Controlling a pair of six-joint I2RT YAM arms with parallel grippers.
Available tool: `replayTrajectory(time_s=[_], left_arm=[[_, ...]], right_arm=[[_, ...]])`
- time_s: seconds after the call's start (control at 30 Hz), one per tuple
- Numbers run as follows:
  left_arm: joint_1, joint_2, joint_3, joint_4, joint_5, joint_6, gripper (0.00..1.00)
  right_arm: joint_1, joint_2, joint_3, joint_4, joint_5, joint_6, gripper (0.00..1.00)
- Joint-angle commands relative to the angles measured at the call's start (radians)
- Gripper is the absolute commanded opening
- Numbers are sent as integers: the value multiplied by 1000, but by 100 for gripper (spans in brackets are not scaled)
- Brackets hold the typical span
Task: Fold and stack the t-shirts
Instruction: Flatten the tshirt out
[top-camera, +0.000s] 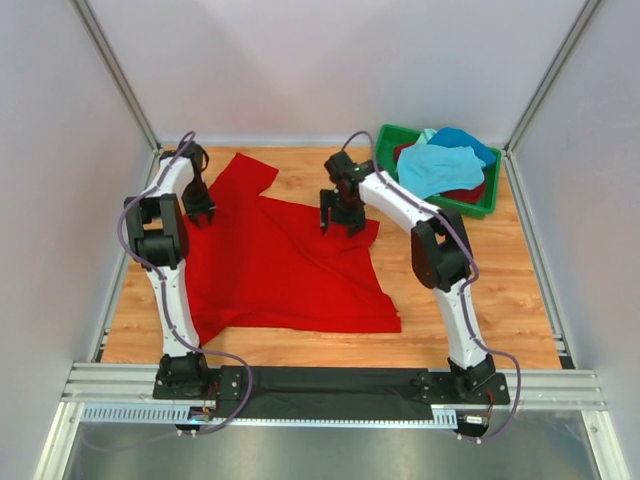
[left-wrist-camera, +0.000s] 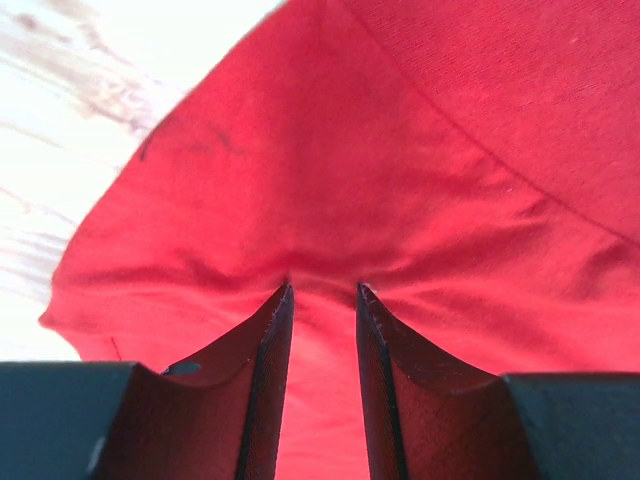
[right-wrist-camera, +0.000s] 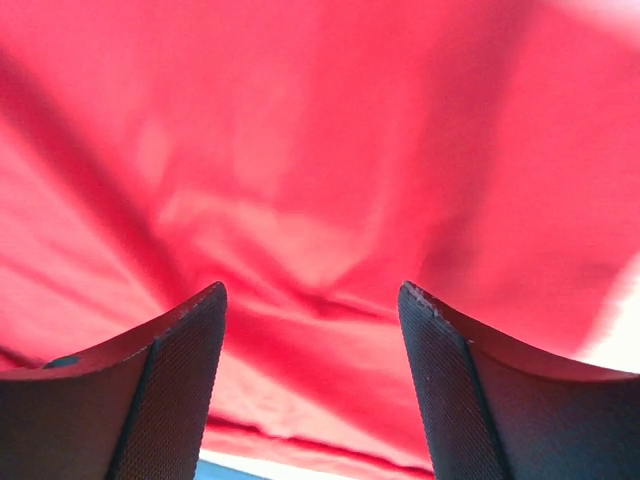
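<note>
The bright red t-shirt (top-camera: 280, 270) lies spread on the wooden table, one sleeve pointing to the far left. My left gripper (top-camera: 200, 210) is down on its left part. In the left wrist view the jaws (left-wrist-camera: 322, 288) stand narrow, with red cloth (left-wrist-camera: 400, 150) bunched between the tips and wrinkles running to them. My right gripper (top-camera: 340, 222) is over the shirt's far right corner. In the right wrist view it (right-wrist-camera: 312, 290) is wide open just above the cloth (right-wrist-camera: 300, 130), holding nothing.
A green bin (top-camera: 392, 133) stands at the far right and holds a light turquoise shirt (top-camera: 435, 165), a blue one (top-camera: 465, 140) and a dark red one (top-camera: 465, 192). Grey walls enclose the table on three sides.
</note>
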Motion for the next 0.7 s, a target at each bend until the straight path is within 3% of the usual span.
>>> replayTrajectory(time_s=[0.0,0.27,0.67], left_arm=[[1,-93,-19,6,-25,17,39],[1,-85,-42,29,29,-3,37],[15,29,27,56,79,-27,35]], right_arm=[[-113,-45,122,-70,138,-13,69],[-155,19,137,-29,144,19,45],[-110,174,160,84,138,47,48]])
